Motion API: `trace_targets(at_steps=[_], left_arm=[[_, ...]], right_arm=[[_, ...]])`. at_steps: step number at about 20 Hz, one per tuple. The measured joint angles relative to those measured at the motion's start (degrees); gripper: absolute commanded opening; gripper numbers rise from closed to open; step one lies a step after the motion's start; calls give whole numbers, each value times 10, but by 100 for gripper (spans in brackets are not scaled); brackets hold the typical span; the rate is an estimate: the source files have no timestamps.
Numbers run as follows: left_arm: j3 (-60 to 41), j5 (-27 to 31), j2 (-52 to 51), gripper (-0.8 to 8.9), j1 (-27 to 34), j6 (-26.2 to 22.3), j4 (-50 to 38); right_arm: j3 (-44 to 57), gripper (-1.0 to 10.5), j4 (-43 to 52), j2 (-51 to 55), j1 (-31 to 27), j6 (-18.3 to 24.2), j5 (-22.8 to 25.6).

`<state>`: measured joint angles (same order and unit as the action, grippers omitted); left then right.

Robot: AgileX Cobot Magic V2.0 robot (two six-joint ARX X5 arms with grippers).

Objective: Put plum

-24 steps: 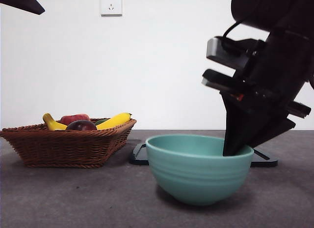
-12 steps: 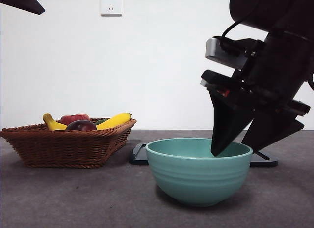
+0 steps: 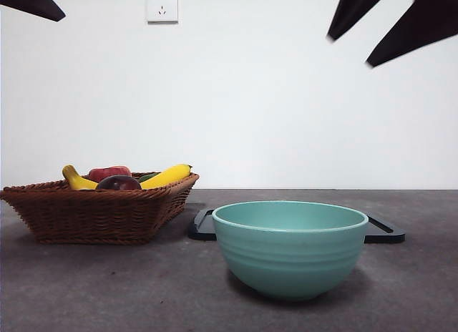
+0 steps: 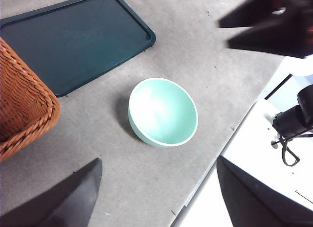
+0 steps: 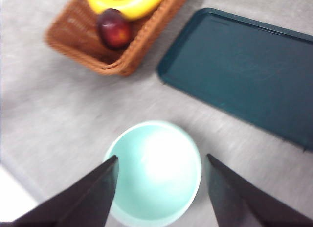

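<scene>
The plum (image 3: 118,182), dark maroon and glossy, lies in the wicker basket (image 3: 93,212) at the left; the right wrist view shows it (image 5: 113,29) near the basket's corner. My right gripper (image 3: 351,51) hangs open and empty high at the top right, above the teal bowl (image 3: 290,250). In its own view the gripper (image 5: 161,158) is over the bowl (image 5: 154,173), which is empty. My left gripper (image 4: 159,161) is open and empty, waiting high up, a black tip (image 3: 28,3) at the top left.
Yellow bananas (image 3: 166,176) and a red apple (image 3: 109,172) share the basket. A dark green tray (image 3: 204,225) lies flat behind the bowl, also in the right wrist view (image 5: 244,65). The table's edge (image 4: 230,134) runs close to the bowl.
My right gripper opened its jaws inside the bowl, then rose out of it to the top right. The bowl and the basket stay where they were.
</scene>
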<state>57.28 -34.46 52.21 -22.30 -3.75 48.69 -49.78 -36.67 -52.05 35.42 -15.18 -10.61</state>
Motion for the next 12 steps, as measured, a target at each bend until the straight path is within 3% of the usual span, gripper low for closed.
trace_targets(at_steps=[7,12], left_arm=[[0,0,0,374,0,0,9],[0,0,0,374,0,0,13]], right_arm=[[0,280,-114,87,0,2,-33],[0,279,-129,95,0,2,-44]])
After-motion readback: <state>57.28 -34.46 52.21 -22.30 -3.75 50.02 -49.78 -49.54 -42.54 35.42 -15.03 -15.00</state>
